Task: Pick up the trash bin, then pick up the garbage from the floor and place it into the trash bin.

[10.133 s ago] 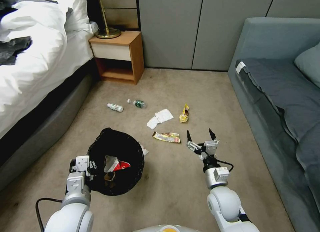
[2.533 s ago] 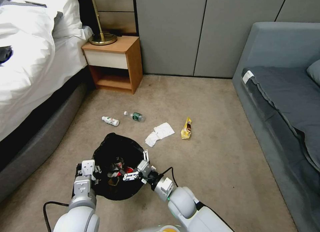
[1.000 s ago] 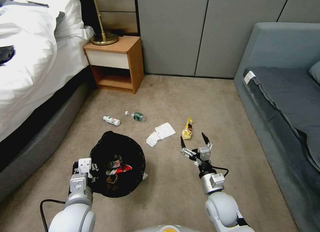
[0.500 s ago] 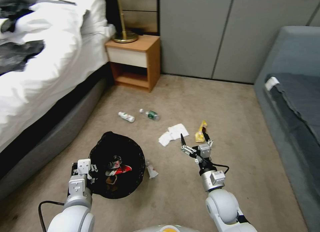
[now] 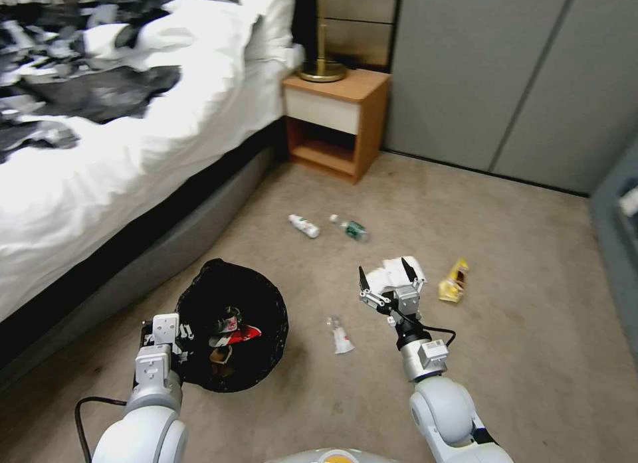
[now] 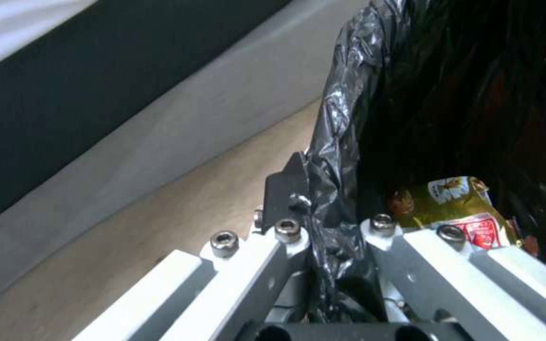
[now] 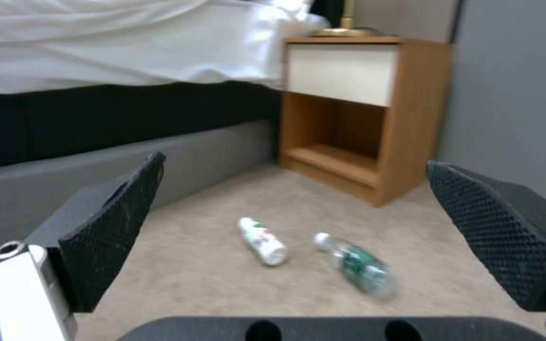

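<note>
My left gripper (image 6: 333,222) is clenched on the bin (image 5: 232,323) rim. My right gripper (image 5: 385,277) hangs spread wide above the floor, w/ two bottles (image 7: 263,240) ahead, near the nightstand (image 7: 365,113).

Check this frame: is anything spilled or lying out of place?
Yes: litter lies loose on the carpet: two bottles, crumpled white paper, yellow wrapper and another wrapper beside the trash bin.

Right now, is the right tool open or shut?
Open. The right tool hangs above the carpet with its two black fingers spread wide apart and nothing between them; two bottles lie on the floor beyond.
</note>
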